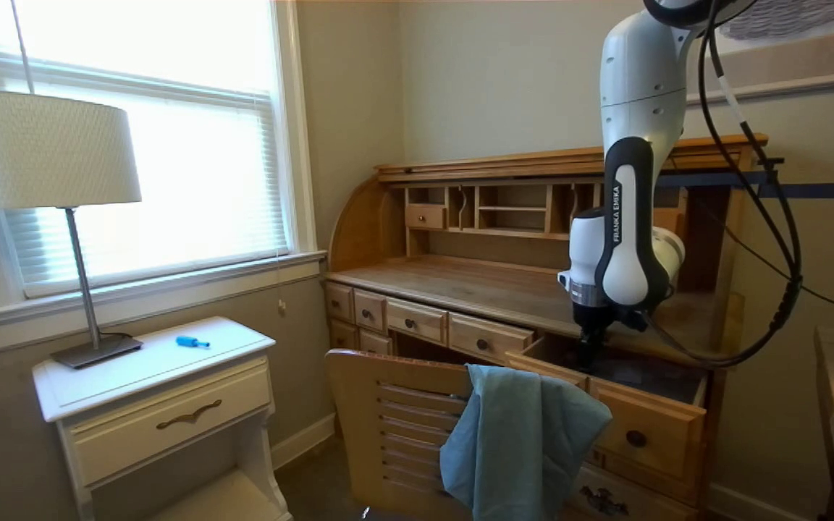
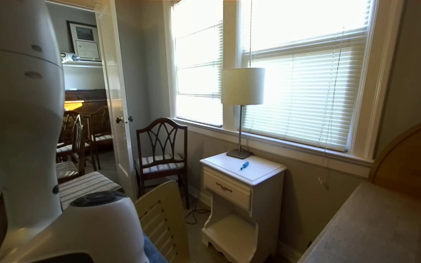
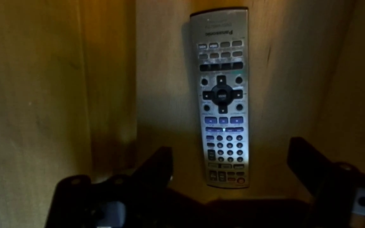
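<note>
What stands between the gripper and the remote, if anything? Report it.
Nothing visible: in the wrist view the remote lies uncovered, with no other object between it and the open gripper.

In both exterior views we see a white nightstand bearing a pale-shaded lamp and, lying near the lamp's base, a small blue object with a narrow end. Behind them we have a bright, blind-covered window. We notice a blue cloth draped over the back of a slatted wooden chair. In an exterior view we also find a dark chair with a striped seat near an open white door; beyond the door we make out more chairs and a framed picture.
</note>
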Controlling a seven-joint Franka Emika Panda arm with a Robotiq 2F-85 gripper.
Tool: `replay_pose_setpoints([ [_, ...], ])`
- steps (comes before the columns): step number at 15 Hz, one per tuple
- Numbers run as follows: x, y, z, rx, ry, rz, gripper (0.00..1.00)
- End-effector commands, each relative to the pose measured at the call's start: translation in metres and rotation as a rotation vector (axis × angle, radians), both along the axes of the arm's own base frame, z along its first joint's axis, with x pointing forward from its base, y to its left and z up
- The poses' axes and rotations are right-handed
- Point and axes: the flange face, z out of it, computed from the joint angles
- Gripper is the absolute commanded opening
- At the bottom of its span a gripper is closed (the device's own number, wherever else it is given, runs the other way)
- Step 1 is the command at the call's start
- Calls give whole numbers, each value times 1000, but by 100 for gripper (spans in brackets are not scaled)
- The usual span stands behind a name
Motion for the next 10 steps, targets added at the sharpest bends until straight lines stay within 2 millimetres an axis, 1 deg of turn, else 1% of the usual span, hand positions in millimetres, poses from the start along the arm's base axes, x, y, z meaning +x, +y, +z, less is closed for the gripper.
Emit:
replay_pose_setpoints([
  [1, 4, -3, -19, -12, 37, 24, 100],
  [4, -1, 3, -18, -20, 72, 194, 100],
  [7, -5, 6, -7, -58, 52, 240, 100],
  [10, -9, 11, -4, -75, 79, 379, 100],
])
